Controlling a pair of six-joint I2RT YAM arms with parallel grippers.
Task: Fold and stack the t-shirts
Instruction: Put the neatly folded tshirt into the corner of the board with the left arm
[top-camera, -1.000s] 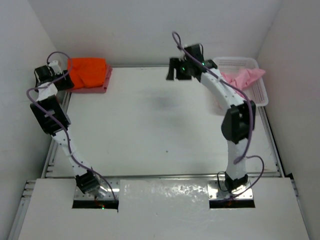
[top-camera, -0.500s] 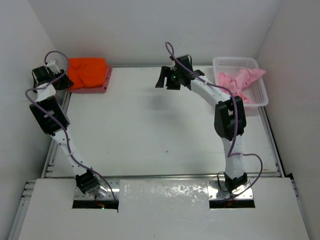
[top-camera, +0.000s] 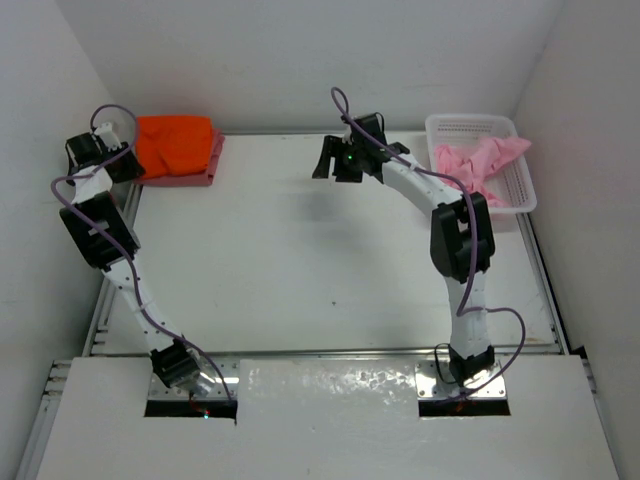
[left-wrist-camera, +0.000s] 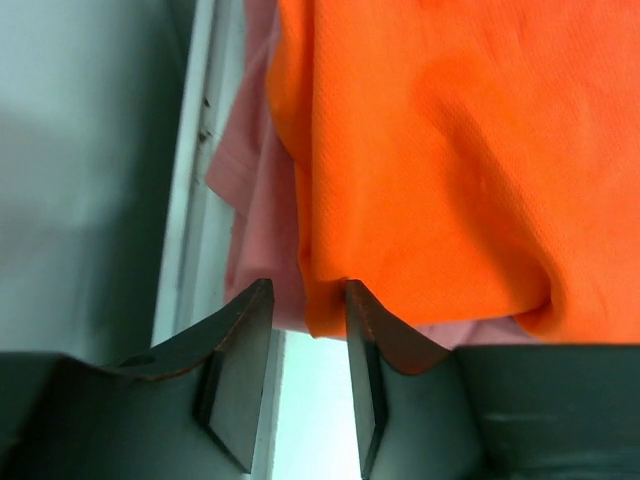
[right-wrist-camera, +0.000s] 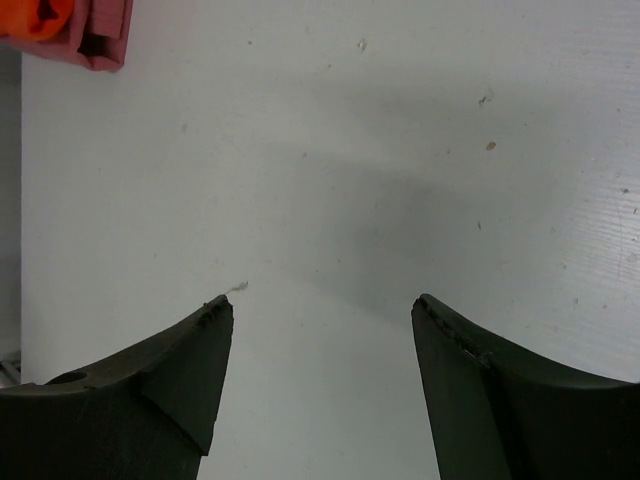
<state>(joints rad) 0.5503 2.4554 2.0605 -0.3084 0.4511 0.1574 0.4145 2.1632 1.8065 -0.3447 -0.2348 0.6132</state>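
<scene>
A folded bright orange t-shirt (top-camera: 177, 143) lies on a folded rose-red t-shirt (top-camera: 196, 177) in the table's far left corner. My left gripper (top-camera: 118, 160) sits at the stack's left edge. In the left wrist view its jaws (left-wrist-camera: 305, 292) stand narrowly apart, with the orange shirt's (left-wrist-camera: 440, 170) lower corner just at their tips and the rose-red shirt (left-wrist-camera: 262, 230) beside it; nothing is clamped. A light pink t-shirt (top-camera: 482, 160) lies crumpled in the white basket (top-camera: 520, 190). My right gripper (top-camera: 336, 160) hangs open over bare table (right-wrist-camera: 320, 305), holding nothing.
The white perforated basket stands at the far right against the side wall. A metal rail (top-camera: 110, 290) runs along the table's left edge, close to the stack. The right wrist view catches the rose-red shirt's corner (right-wrist-camera: 100, 35) at its top left.
The right arm has swung left, away from the basket, to the far middle of the table. The left gripper's jaws have narrowed at the stack's edge.
</scene>
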